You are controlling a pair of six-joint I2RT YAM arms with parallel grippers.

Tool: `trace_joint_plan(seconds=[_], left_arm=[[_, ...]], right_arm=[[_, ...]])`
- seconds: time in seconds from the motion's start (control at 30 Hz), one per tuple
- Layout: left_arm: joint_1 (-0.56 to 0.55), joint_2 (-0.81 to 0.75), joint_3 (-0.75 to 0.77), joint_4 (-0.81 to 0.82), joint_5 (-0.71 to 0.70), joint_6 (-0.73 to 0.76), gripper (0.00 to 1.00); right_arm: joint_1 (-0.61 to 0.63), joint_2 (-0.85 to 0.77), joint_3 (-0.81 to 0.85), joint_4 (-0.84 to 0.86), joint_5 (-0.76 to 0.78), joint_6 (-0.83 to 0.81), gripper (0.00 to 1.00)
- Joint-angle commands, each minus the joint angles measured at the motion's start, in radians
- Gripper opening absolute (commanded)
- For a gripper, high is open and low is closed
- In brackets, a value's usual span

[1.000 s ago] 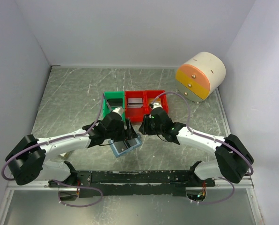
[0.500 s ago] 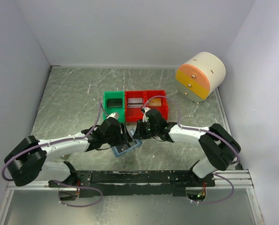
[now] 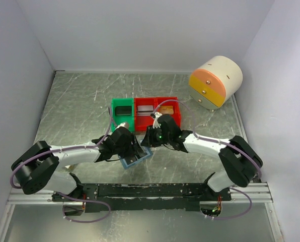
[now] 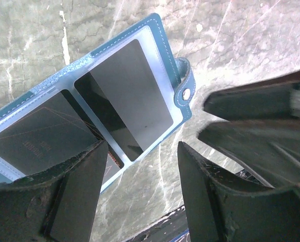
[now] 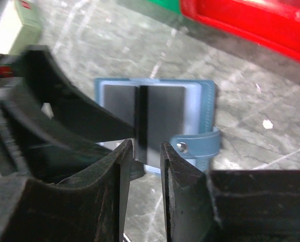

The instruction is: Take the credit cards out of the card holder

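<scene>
We saw the right end effector (image 3: 149, 138) shift a little sideways by the open slate-blue folding card holder (image 3: 136, 160). The left arm (image 3: 74, 151) shuffled a bit too.

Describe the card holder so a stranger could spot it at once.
On the marbled table, find the row of green and red bins; look just nearer the robot. The card holder lies open there: flat, slate-blue, with a snap strap.

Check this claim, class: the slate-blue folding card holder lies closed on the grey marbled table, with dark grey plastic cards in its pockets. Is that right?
Wrong in one respect: the slate-blue folding card holder lies open, not closed. The left wrist view shows its clear pockets facing up, dark grey plastic cards inside and the snap strap undone.
</scene>
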Motion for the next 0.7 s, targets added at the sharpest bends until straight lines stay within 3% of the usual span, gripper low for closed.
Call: trace_joint_plan(seconds=[0.0,0.43,0.67], left_arm=[[-0.003,-0.023,0.001,0.002,-0.031,-0.007,0.69],[-0.004,-0.039,-0.008,0.011,-0.016,0.008,0.69],[-0.003,-0.008,0.003,0.029,-0.007,0.032,0.67]], right_arm=[[0.006,-0.079,-0.011,0.068,-0.03,0.013,0.3],[0.062,0.156,0.115,-0.121,0.19,-0.001,0.28],[0.057,0.143,0.078,-0.178,0.22,-0.058,0.3]])
